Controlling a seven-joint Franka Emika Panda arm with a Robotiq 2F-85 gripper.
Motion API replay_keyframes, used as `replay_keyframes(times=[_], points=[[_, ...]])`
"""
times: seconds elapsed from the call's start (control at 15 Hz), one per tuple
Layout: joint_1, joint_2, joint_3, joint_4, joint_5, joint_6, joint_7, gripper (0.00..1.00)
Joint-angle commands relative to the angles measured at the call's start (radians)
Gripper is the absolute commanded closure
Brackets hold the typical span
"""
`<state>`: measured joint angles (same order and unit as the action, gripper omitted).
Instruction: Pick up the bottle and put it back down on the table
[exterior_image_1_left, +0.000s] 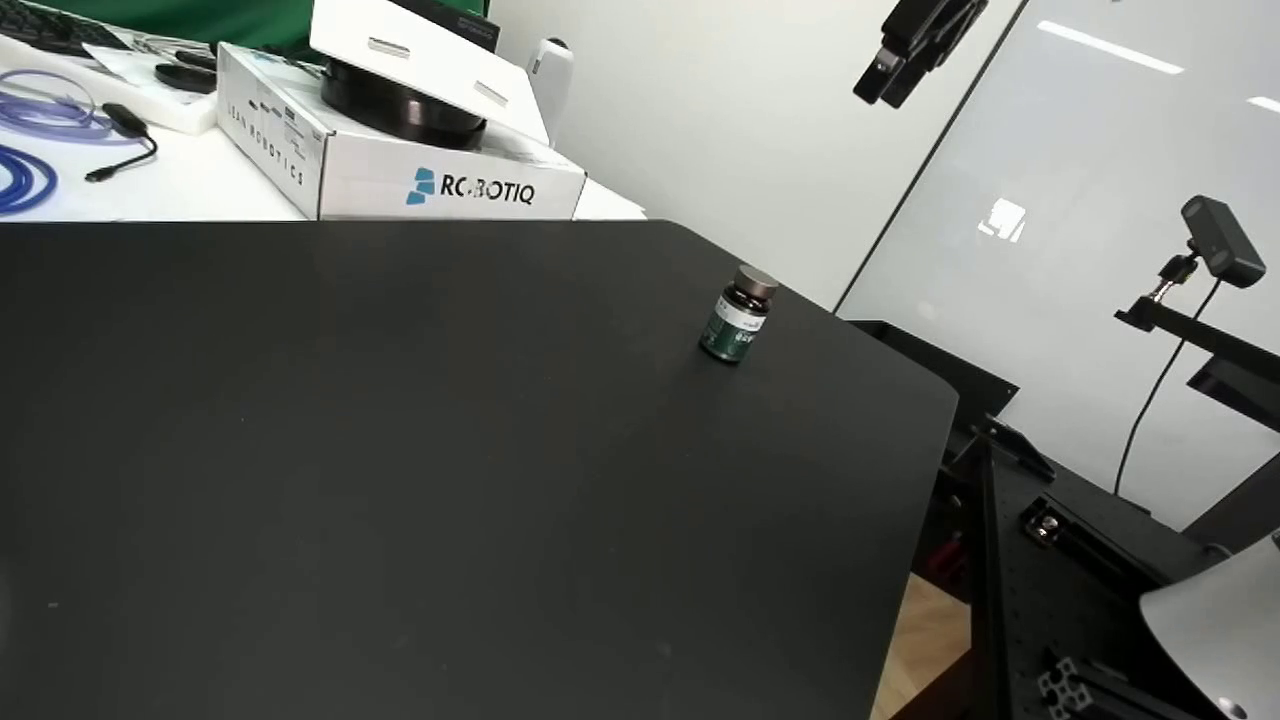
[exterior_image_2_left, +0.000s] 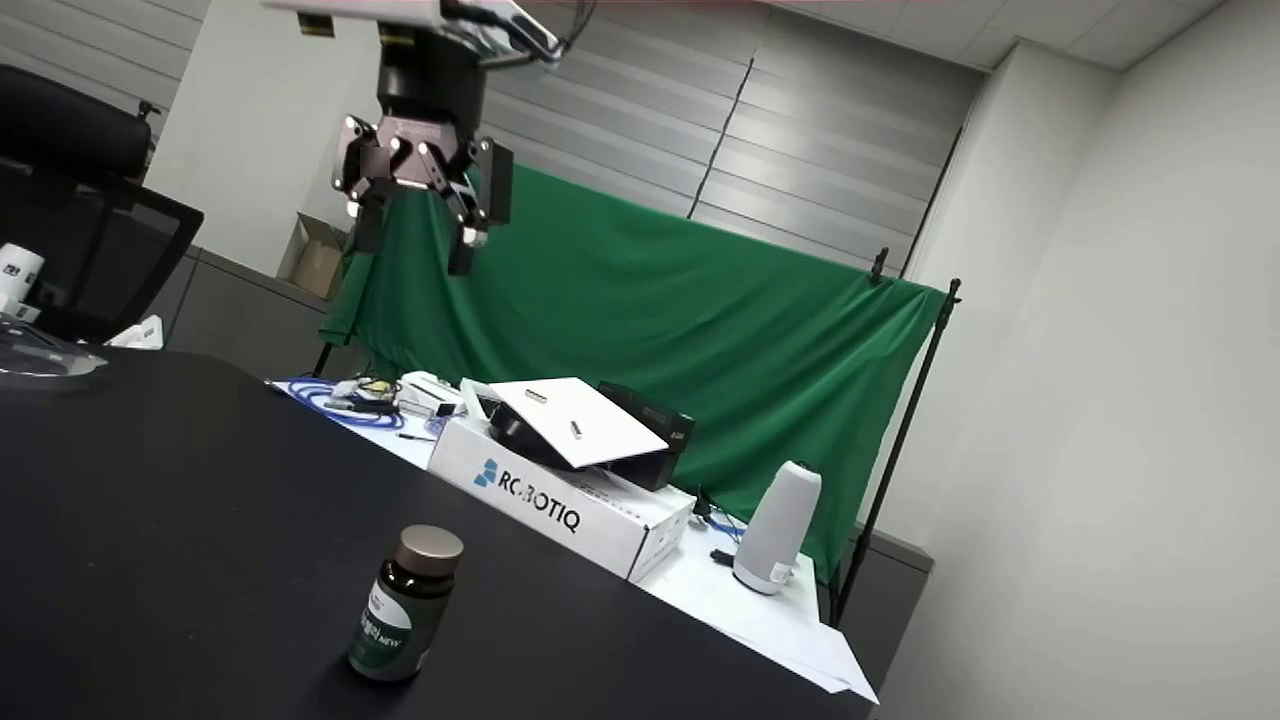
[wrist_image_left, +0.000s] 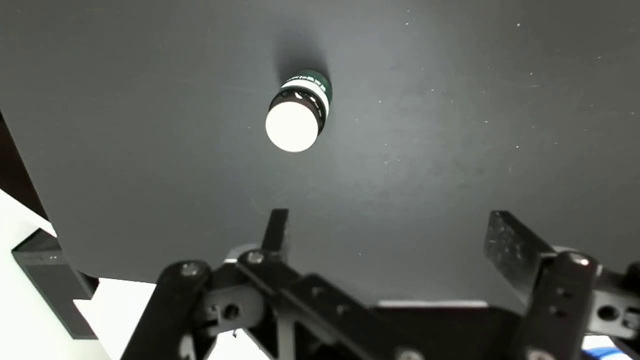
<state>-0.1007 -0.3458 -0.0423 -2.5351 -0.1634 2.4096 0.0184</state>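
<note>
The small dark bottle stands upright on the black table (exterior_image_1_left: 400, 450). It has a green and white label and a grey-brown cap. The bottle shows in both exterior views (exterior_image_1_left: 735, 322) (exterior_image_2_left: 403, 612). In the wrist view the bottle (wrist_image_left: 305, 97) lies above and left of the jaws, its cap washed out white. The table also fills most of the wrist view (wrist_image_left: 425, 110). My gripper (wrist_image_left: 390, 215) is open, with nothing between its fingers. In the exterior views the gripper (exterior_image_2_left: 412, 252) hangs high above the table, well apart from the bottle; only its tip (exterior_image_1_left: 880, 85) shows at the top of an exterior view.
A white Robotiq box (exterior_image_1_left: 450, 190) with a tilted white panel stands on a white surface beyond the table. Blue cables (exterior_image_1_left: 25, 180) and a white upright device (exterior_image_2_left: 778, 528) are there too. A clear plastic item (exterior_image_2_left: 45, 360) lies at the table's far left. A table corner (exterior_image_1_left: 945, 395) is near the bottle.
</note>
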Motion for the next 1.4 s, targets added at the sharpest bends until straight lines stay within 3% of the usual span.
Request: replay_keyframes(times=[0.0, 0.27, 0.73, 1.33], points=[[-0.005, 0.142, -0.088, 0.044, 0.076, 0.072, -0.112, 0.0], [-0.001, 0.286, -0.136, 0.116, 0.206, 0.061, -0.245, 0.0], [-0.038, 0.497, -0.116, 0.279, 0.313, -0.003, -0.326, 0.0], [-0.081, 0.669, -0.077, 0.402, 0.296, -0.02, -0.322, 0.0]])
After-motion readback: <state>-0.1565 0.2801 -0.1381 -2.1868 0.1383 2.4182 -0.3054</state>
